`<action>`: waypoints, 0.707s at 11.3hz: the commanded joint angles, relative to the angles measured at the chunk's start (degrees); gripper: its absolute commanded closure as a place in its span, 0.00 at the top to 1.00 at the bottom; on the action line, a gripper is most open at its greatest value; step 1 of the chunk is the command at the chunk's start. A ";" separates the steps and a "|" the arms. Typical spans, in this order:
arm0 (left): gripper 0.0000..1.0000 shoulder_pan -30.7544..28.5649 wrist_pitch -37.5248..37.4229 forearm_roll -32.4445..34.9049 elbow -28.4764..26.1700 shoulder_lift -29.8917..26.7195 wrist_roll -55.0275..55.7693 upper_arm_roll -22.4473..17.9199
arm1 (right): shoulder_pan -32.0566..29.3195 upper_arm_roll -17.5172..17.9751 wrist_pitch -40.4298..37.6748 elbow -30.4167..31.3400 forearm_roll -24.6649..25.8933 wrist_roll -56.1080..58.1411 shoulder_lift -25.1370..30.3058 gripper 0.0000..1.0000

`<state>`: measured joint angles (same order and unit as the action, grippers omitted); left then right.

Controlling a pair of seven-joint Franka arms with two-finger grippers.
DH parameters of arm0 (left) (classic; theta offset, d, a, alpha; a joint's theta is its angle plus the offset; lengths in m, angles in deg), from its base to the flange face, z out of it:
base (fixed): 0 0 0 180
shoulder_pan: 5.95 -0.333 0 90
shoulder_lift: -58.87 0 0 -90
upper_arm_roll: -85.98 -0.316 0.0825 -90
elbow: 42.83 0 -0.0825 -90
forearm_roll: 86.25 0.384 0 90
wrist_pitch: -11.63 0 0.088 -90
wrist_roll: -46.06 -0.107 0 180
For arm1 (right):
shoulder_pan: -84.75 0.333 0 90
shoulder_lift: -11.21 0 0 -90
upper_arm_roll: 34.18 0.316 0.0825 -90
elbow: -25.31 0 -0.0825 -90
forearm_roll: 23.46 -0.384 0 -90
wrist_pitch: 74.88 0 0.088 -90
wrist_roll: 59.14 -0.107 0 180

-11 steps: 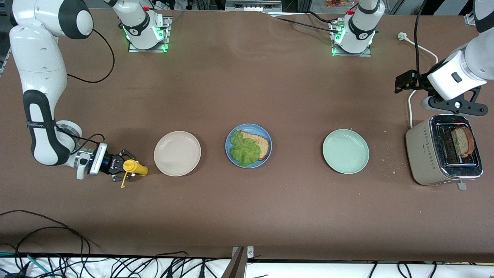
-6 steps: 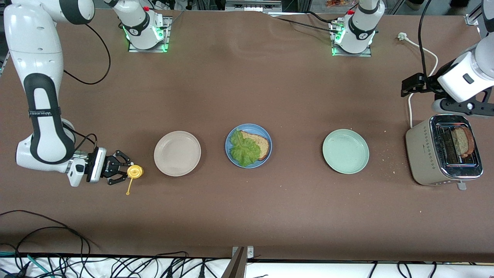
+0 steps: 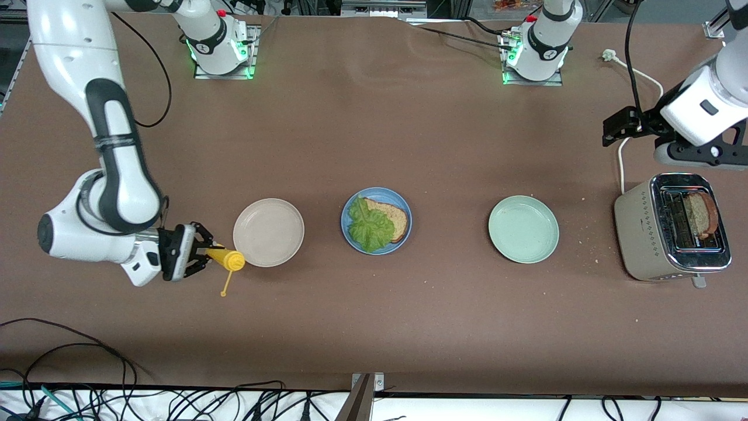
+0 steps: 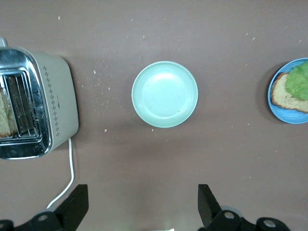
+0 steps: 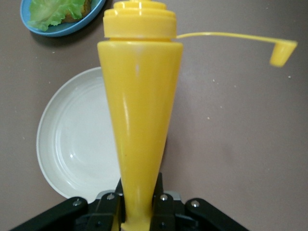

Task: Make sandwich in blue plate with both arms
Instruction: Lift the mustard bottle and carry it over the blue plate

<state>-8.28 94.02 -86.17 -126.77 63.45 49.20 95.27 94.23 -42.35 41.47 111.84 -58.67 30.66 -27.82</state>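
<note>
The blue plate (image 3: pixel 403 205) sits mid-table with one bread slice (image 3: pixel 392 215) and a green lettuce leaf (image 3: pixel 368 227) on it; it also shows in the left wrist view (image 4: pixel 276 103). A second bread slice (image 3: pixel 699 214) stands in the toaster (image 3: pixel 646 234). My right gripper (image 3: pixel 204 254) is shut on a yellow squeeze bottle (image 3: pixel 227 258), held tilted, nozzle end up, clear above the table beside the cream plate (image 3: pixel 268 232). Its cap (image 5: pixel 283 52) dangles on a strap. My left gripper (image 3: pixel 618 125) is open and empty, over the table by the toaster's white cord.
A pale green plate (image 3: pixel 523 228) lies between the blue plate and the toaster, toward the left arm's end. The toaster's white cord (image 3: pixel 623 155) runs toward the arm bases. Crumbs lie around the toaster. Cables hang along the table's near edge.
My right arm has swung the yellow bottle toward the cream plate, with its nozzle now pointing up at a slant. My left gripper has shifted slightly near the toaster.
</note>
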 commanded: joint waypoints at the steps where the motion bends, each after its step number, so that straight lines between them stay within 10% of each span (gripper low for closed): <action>1: 1.00 0.14 2.77 0.01 -1.84 -3.35 0.28 1.16 | 6.32 -1.41 0.20 1.81 10.84 -14.78 5.02 0.00; 5: 1.00 -1.62 5.15 -1.84 -3.68 -3.70 -1.65 1.17 | 14.84 -1.58 -0.33 1.72 26.65 -33.85 6.42 0.00; 8: 1.00 -2.85 5.33 -2.98 -7.19 -5.98 -1.65 1.17 | 27.56 -9.72 -3.75 1.37 29.41 -44.15 5.90 0.00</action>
<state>-9.78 98.11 -87.07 -129.76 60.81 48.94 96.21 112.50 -45.16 40.45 111.92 -31.24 -7.03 -23.30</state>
